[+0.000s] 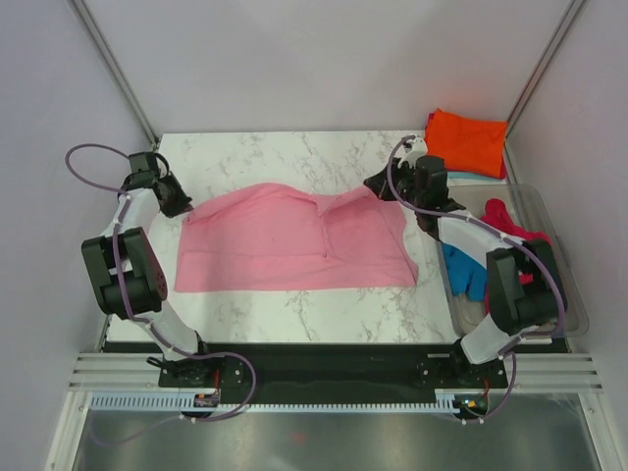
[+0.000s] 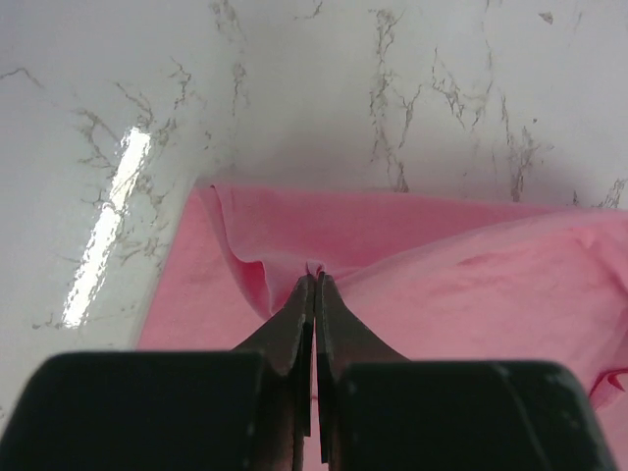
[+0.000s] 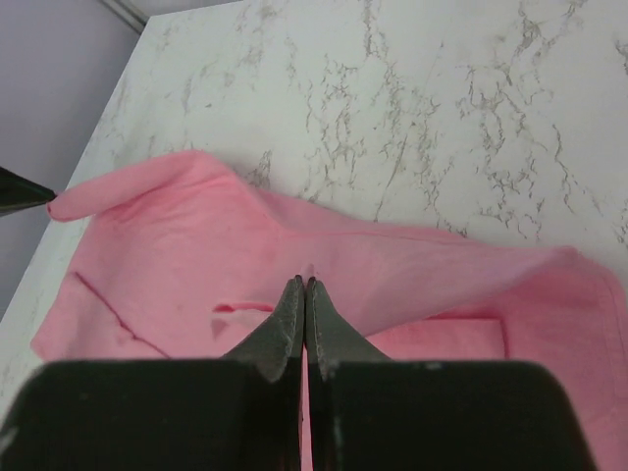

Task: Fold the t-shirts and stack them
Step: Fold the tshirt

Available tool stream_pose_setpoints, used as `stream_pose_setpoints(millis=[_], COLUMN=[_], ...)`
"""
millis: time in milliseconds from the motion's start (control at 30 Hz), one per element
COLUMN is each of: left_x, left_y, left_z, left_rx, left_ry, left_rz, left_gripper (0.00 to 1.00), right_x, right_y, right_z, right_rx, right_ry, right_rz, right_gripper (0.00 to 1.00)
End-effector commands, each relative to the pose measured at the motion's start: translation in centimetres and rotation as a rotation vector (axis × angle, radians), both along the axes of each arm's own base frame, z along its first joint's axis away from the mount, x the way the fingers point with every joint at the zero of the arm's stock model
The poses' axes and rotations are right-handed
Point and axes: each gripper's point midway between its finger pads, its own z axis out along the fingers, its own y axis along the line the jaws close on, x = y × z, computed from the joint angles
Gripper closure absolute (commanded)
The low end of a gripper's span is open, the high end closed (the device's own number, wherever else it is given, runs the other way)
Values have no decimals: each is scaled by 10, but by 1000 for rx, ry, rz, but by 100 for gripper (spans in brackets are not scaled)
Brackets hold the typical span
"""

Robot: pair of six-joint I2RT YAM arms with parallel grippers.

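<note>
Operator: Position of the light pink t-shirt (image 1: 294,245)?

Observer: Spread over the middle of the worktop (image 1: 285,157), mostly flat, with one flap doubled over towards its right side. The far edge is drawn up at both corners

Operator: Hands?

Observer: Left hand (image 2: 314,281) has its fingers together, clamped on a pinch of the shirt's far-left edge; the cloth puckers up into the tips. Right hand (image 3: 305,283) is likewise pressed tight on a ridge of cloth at the far-right edge. Both pinches are thin; one layer or two, cannot tell

Operator: Handling notes?

Observer: Judged light and limp. It has no stiffness, sags between the two holds and wrinkles wherever the tension is uneven. Not fragile. It probably drags on the marble rather than gliding. The best holds are corners and hems, at both ends of one edge together, as here; a pinch in mid-panel would only bunch it

Operator: Risks?

Observer: A shallow pinch may slip out if the hands pull apart too hard, and an uneven lift would skew the fold line

Operator: Other shirts?

Observer: Orange t-shirt (image 1: 469,139) lies folded at the far-right corner. The bright blue t-shirt (image 1: 461,270) and crimson-pink t-shirt (image 1: 505,218) sit in a clear bin (image 1: 564,285) on the right, beside the right arm
</note>
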Motion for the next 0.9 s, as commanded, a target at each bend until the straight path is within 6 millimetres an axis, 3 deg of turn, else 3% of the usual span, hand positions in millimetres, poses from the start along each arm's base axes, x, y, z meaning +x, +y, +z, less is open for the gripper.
stream_pose_setpoints(millis=[0,67,133,267,367,867], left_x=[6,4,1,-8,-11,-22], left_y=[14,16,21,38,40,45], left_z=[31,32,33,29,21,5], left_rx=[73,80,106,176,174,187], left_ry=[-106,-108,-107,-86,-78,-48], left_rz=[22,23,33,80,88,124], left_gripper=[98,98,98,98,98,98], right_x=[-23,-34,-46,-69,-83,-116], right_y=[-7,-12,-16,-26,-30,-58], right_z=[37,42,29,23,20,-12], right_rx=[5,3,-8,-16,-21,-58], right_ry=[-98,-107,-73,-52,-43,62], right_rz=[-11,-21,-26,-43,-49,-159], right_gripper=[100,100,100,100,100,100])
